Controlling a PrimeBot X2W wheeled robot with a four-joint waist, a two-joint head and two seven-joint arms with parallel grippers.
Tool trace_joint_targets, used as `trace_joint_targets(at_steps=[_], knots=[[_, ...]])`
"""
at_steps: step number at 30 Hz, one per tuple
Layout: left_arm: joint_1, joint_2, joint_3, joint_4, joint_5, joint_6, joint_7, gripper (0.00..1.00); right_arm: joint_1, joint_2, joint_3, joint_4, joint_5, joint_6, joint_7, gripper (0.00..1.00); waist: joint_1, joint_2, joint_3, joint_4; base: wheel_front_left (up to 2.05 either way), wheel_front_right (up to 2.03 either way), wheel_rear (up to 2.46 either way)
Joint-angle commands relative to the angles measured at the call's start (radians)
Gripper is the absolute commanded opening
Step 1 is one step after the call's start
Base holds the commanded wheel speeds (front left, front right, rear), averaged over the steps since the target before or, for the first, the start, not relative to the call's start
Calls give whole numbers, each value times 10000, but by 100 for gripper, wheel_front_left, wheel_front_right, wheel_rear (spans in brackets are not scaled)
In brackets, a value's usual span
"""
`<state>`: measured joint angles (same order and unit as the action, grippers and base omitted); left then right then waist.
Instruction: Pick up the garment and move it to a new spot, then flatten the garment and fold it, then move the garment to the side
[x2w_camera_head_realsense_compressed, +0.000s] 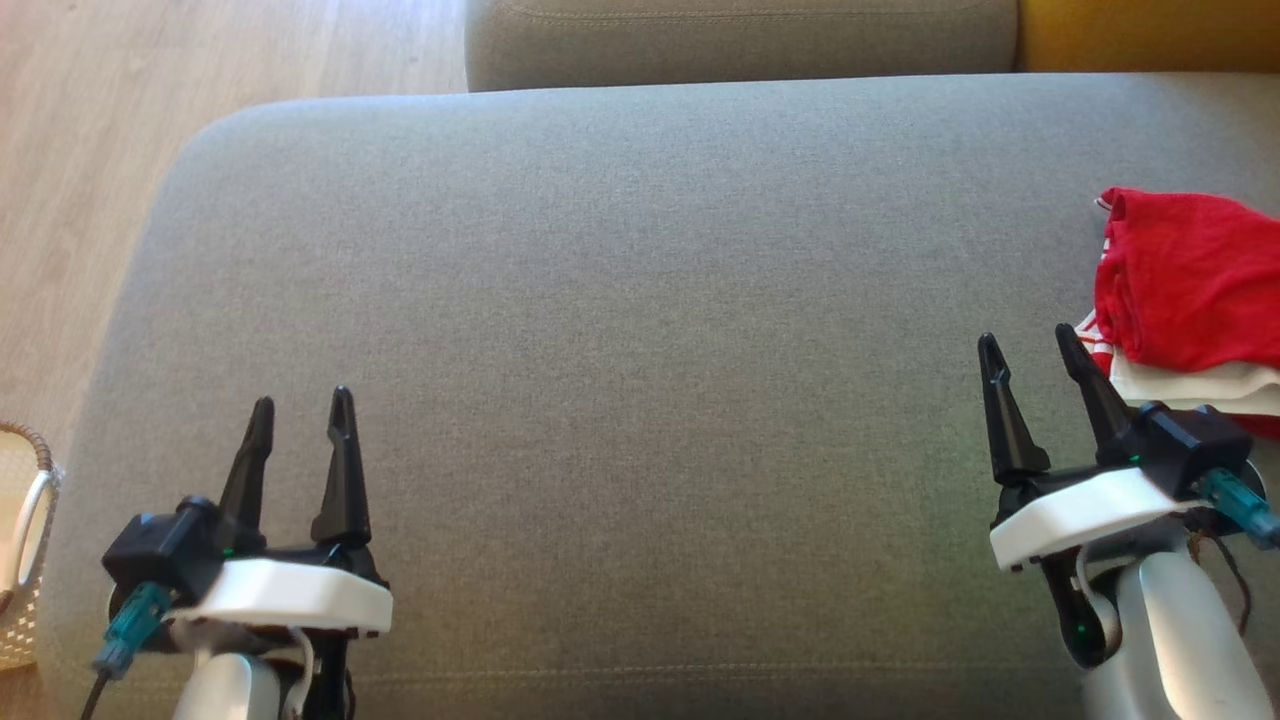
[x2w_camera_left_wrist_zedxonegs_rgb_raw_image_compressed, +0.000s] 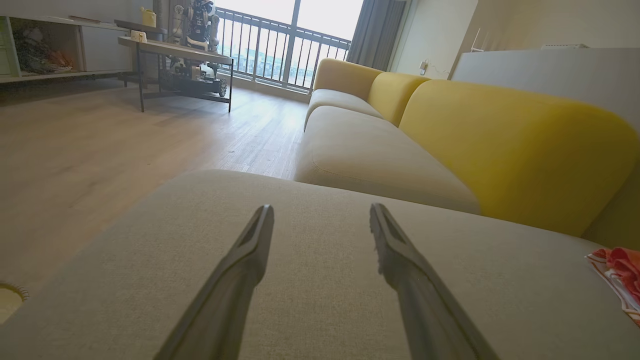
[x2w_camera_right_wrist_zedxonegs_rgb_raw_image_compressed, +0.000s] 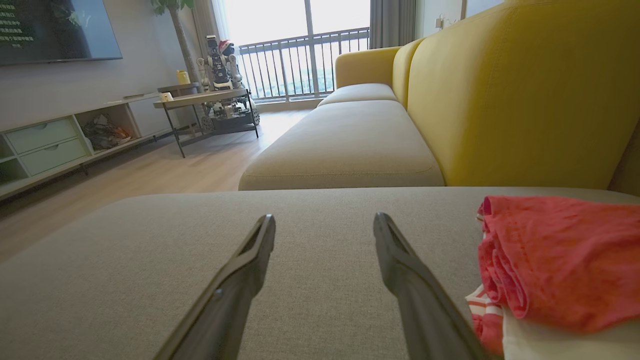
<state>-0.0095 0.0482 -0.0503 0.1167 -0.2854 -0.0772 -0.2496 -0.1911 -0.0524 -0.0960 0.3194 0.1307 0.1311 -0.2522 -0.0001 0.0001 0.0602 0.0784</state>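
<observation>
Garment (x2w_camera_head_realsense_compressed: 1185, 285) sits roughly folded at the cushion's (x2w_camera_head_realsense_compressed: 640, 350) right edge, likely set aside. Right gripper (x2w_camera_head_realsense_compressed: 1027, 333) just beside it and left gripper (x2w_camera_head_realsense_compressed: 302, 396) well apart are both open and empty, parked near.

Head camera: we look steeply down on the grey cushion (x2w_camera_head_realsense_compressed: 640, 330), with the left pincer (x2w_camera_head_realsense_compressed: 302, 398) and right pincer (x2w_camera_head_realsense_compressed: 1028, 336) at the lower corners. Both wrist cameras sit low, close over the cushion, and face along it toward the yellow sofa (x2w_camera_left_wrist_zedxonegs_rgb_raw_image_compressed: 500, 150) and balcony railing (x2w_camera_right_wrist_zedxonegs_rgb_raw_image_compressed: 305, 55). We find the cushion and the red garment (x2w_camera_head_realsense_compressed: 1190, 280) in all three views; the right wrist camera is nearest the garment.
</observation>
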Motion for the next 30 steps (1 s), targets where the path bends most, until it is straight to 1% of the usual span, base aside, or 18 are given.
trace_joint_targets(at_steps=[1, 9, 13, 18, 24, 30], knots=[[-253, 22, 372, -276, 95, 123, -122, 100, -147, 21, 259, -396, -18, -4, -93, 100, 1, -1, 12, -13, 0, 0, 0], [-290, 21, 461, -170, 369, 198, -122, 100, -97, 22, 336, -500, 84, -4, -94, 100, 1, -1, 37, -59, 0, 0, 0], [-313, 21, 508, -153, -114, 148, -122, 100, -95, 22, 345, -503, 91, -4, -94, 100, 1, -1, 61, -62, 0, 0, 0], [-259, 21, 595, -382, -300, 228, -122, 100, -104, 22, 327, -496, 66, -4, -94, 100, 1, -1, 71, -69, 0, 0, 0], [-217, 21, 610, -499, -471, 6, -122, 100, -114, 22, 332, -475, 89, -4, -95, 100, 1, -1, 90, -70, 0, 0, 0], [-190, 20, 552, -452, -527, -96, -122, 100, -135, 22, 314, -468, 66, -4, -95, 100, 1, -1, 117, -83, 0, 0, 0]])
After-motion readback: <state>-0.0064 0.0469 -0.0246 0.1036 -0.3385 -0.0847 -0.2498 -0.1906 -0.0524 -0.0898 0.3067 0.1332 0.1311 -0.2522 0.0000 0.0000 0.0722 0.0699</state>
